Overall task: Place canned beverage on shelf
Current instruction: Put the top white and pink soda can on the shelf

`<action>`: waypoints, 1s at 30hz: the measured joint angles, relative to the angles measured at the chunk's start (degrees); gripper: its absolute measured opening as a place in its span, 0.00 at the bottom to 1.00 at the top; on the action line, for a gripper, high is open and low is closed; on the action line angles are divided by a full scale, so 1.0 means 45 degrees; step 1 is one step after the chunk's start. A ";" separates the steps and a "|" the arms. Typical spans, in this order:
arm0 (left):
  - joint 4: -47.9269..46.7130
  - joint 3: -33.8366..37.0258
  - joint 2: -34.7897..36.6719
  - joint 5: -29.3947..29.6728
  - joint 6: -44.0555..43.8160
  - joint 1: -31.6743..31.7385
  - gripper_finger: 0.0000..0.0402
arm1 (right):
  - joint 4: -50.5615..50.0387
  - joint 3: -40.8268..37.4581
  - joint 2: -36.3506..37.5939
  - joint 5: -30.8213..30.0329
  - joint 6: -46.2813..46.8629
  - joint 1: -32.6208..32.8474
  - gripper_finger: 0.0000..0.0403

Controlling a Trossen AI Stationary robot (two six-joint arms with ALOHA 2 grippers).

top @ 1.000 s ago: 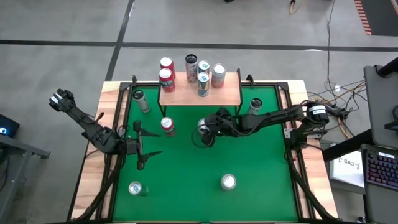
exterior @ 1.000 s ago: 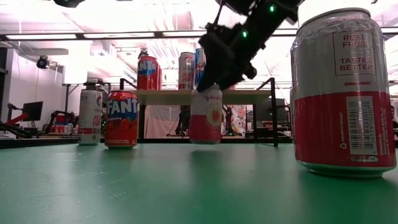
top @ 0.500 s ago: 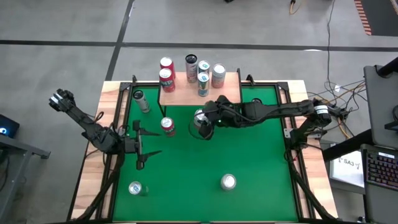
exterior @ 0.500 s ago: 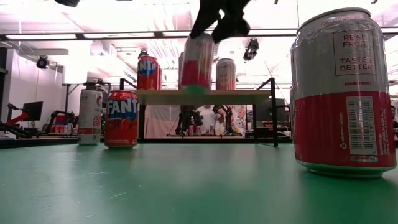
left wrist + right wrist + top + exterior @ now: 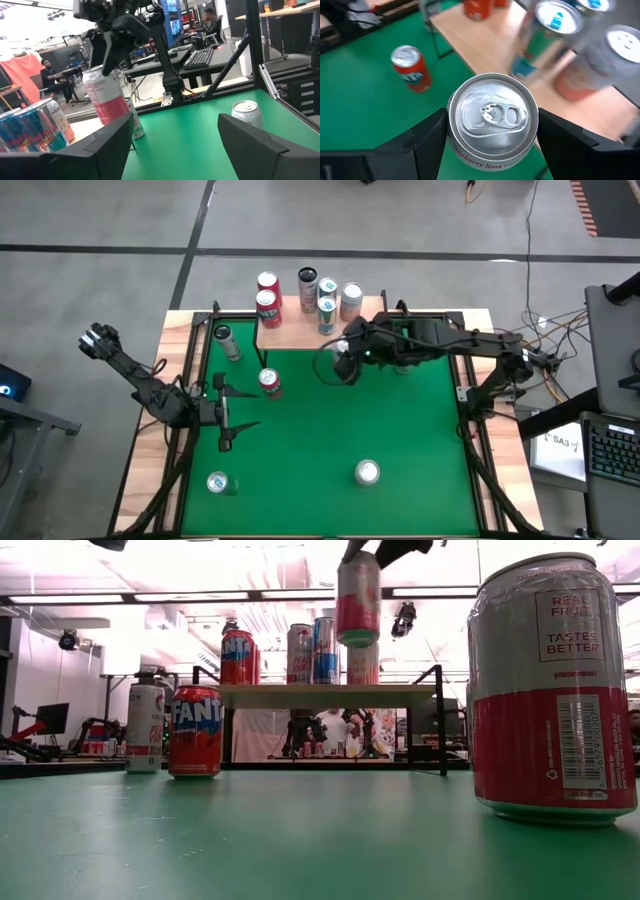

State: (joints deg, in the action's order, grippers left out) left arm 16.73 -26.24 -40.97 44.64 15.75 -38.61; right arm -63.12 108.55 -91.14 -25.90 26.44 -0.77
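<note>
- Currently, the right gripper (image 5: 343, 362) grips a pink-and-white can (image 5: 358, 599) by its sides, with one finger (image 5: 426, 138) on each flank; the can hangs upright, long axis vertical, clear of the table (image 5: 300, 470).
- In the low view the can's base sits higher than the shelf (image 5: 365, 330) top, so height clearance looks sufficient.
- In the high view the can lies just off the shelf's near edge, toward its right half; the shelf is to the gripper's side, toward the top of the view.
- Six cans (image 5: 327, 315) occupy the shelf's left and middle; the bare wood at the right front is the likely set-down spot.
- The left gripper (image 5: 235, 423) waits spread wide and empty, well to the left, far from the shelf.
</note>
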 joint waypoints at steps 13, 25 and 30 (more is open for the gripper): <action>0.0000 0.0000 0.0005 -0.0005 0.0049 0.0000 0.68 | -0.0626 -0.0527 0.0356 0.0066 -0.0352 -0.1761 0.65; -0.0010 0.0000 0.0005 -0.0005 0.0053 0.0000 0.68 | 0.0809 -0.2813 0.2537 0.0097 -0.0733 -0.3240 0.65; -0.0007 0.0001 0.0003 -0.0005 0.0053 0.0000 0.68 | 0.2139 -0.4248 0.3341 0.0168 -0.0779 -0.3526 0.65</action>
State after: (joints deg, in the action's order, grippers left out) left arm 16.70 -26.23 -40.96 44.62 15.99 -38.61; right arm -53.49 89.44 -76.11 -25.15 22.94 -16.63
